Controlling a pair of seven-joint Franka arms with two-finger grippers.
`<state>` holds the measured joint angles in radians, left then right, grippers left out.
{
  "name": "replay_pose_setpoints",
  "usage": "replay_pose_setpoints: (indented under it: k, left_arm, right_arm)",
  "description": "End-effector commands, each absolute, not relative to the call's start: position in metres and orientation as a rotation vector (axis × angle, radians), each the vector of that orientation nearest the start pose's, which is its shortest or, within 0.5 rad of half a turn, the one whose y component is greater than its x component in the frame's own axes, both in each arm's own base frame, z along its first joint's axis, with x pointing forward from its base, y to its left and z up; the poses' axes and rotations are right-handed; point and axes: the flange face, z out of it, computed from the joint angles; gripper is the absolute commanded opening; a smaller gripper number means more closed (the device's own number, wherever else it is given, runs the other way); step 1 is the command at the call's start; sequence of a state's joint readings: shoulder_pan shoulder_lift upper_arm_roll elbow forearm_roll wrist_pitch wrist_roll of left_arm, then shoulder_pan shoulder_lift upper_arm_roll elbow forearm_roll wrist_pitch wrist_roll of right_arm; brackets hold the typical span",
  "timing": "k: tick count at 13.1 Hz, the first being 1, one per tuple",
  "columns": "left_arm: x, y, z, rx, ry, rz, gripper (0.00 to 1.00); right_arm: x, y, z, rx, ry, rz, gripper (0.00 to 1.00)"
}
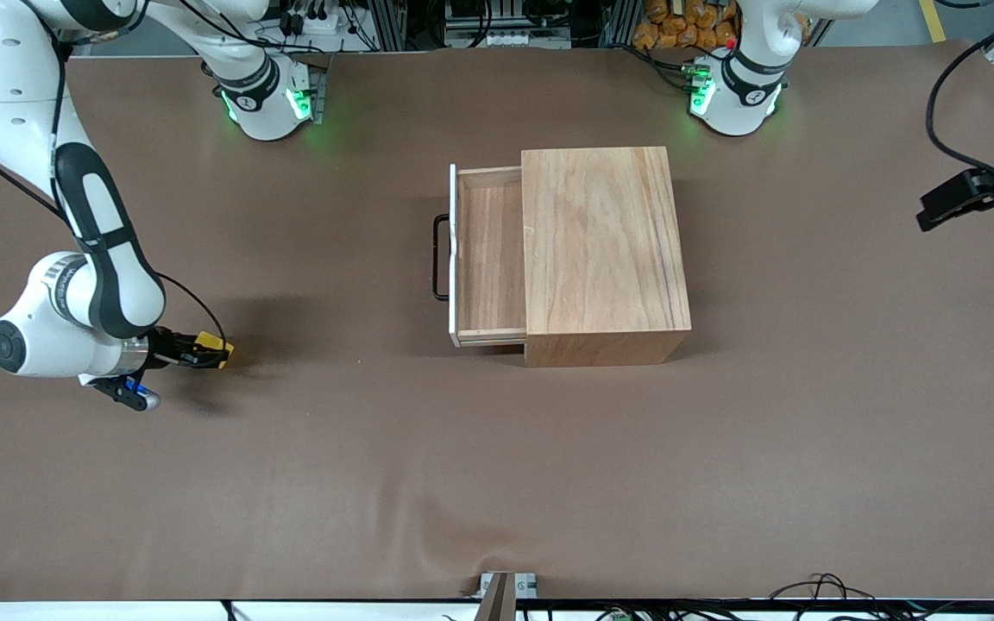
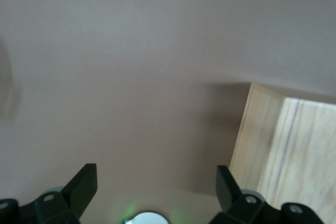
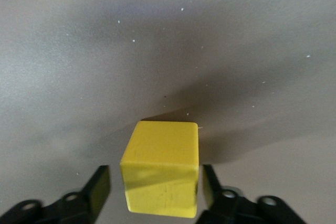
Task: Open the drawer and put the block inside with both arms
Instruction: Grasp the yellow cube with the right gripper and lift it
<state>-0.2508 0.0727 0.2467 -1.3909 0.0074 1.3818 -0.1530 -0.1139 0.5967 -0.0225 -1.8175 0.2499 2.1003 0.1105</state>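
Front view: I've got the drawer (image 1: 488,259) pulled out of the wooden cabinet (image 1: 605,259) at frame centre, tray bare, black handle (image 1: 440,257) facing the right arm's end of the table. Lower left of the frame, the right gripper (image 1: 208,352) sits low at the brown table (image 1: 497,483), with the yellow block (image 1: 219,349) at its tip. The left gripper (image 1: 976,194) is moving at the right edge. Left wrist view: its fingers (image 2: 84,184) are spread wide over bare table, cabinet corner at lower right. Right wrist view: the block sits bottom centre between parted fingers (image 3: 100,187), a sliver of gap each side, not clamped.
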Motion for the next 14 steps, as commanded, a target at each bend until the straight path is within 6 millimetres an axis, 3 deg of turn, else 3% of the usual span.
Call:
replay_pose_setpoints:
  k: [1,3,5,8,10,11,14]
  left_arm:
    - [0.518,0.015,0.631,-3.166,-0.106,0.111,1.0]
    - [0.511,0.017,0.623,-3.169,-0.084,0.124,1.0]
    - [0.509,0.005,0.613,-3.143,-0.043,0.153,1.0]
    - [0.517,-0.007,0.625,-3.139,-0.008,0.114,1.0]
    - [0.525,-0.012,0.638,-3.146,0.0,0.065,1.0]
    - [0.532,-0.015,0.64,-3.149,0.003,0.055,1.0]
    - [0.54,-0.016,0.65,-3.168,-0.022,0.017,1.0]
  right_arm:
    - [0.615,-0.064,0.194,-2.844,0.597,0.473,0.0]
    - [0.632,-0.045,0.235,-2.828,0.54,0.537,0.0]
    - [0.654,0.001,0.293,-2.816,0.619,0.645,0.0]
    - [0.663,0.111,0.353,-2.866,0.472,0.614,0.0]
    - [0.657,0.178,0.39,-2.869,0.348,0.594,0.0]
    - [0.649,0.211,0.406,-2.861,0.368,0.606,0.0]
    - [0.603,0.322,0.43,-2.854,0.402,0.653,0.0]
